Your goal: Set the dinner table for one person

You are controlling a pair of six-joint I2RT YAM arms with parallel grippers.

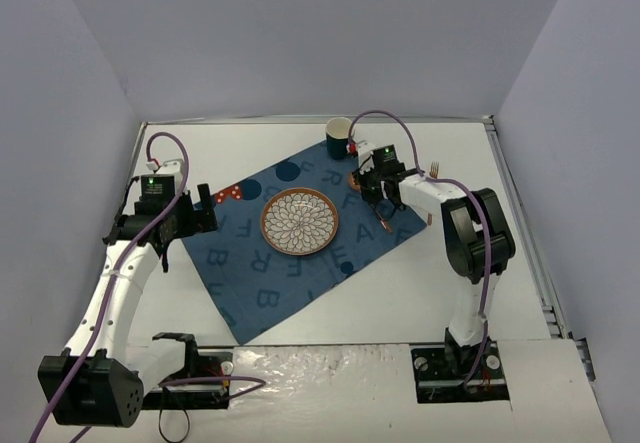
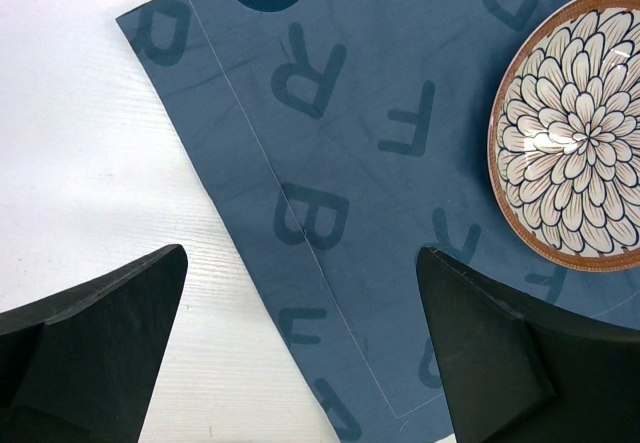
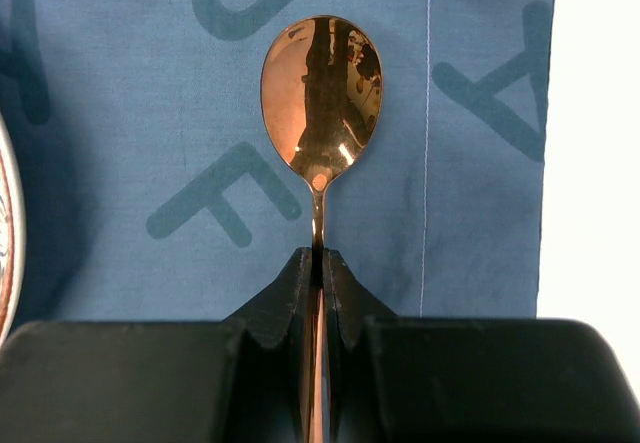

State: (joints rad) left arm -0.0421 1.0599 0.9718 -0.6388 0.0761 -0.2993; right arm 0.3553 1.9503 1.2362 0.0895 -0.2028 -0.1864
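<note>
The setting looks a little over half done. The tabletop (image 1: 430,293) fills the floor of the scene, with the plate (image 1: 300,221) near its middle on a blue lettered placemat (image 1: 265,288) that lies turned cornerwise under it. A dark cup (image 1: 340,138) stands beyond the plate at the mat's far corner; whether its foot is on the cloth or just off it cannot be told. The right arm (image 1: 470,233) reaches in from the plate's right, and the right jaws are clamped on the handle of a copper spoon (image 3: 320,88). The spoon's bowl points away from the wrist over the cloth, between the plate's rim and the mat's right hem. Whether the spoon is touching the cloth or hanging just above it cannot be told from these views. So the spoon sits roughly in its place to the right of the plate but is not yet let go. The left arm (image 1: 125,273) hovers to the plate's left, and the left jaws are spread wide and hold nothing, over the mat's left hem. Farther right of the plate, past the right arm, what may be a fork (image 1: 434,170) lies on the bare tabletop. If so, it remains to be laid beside the plate; no knife shows anywhere.
</note>
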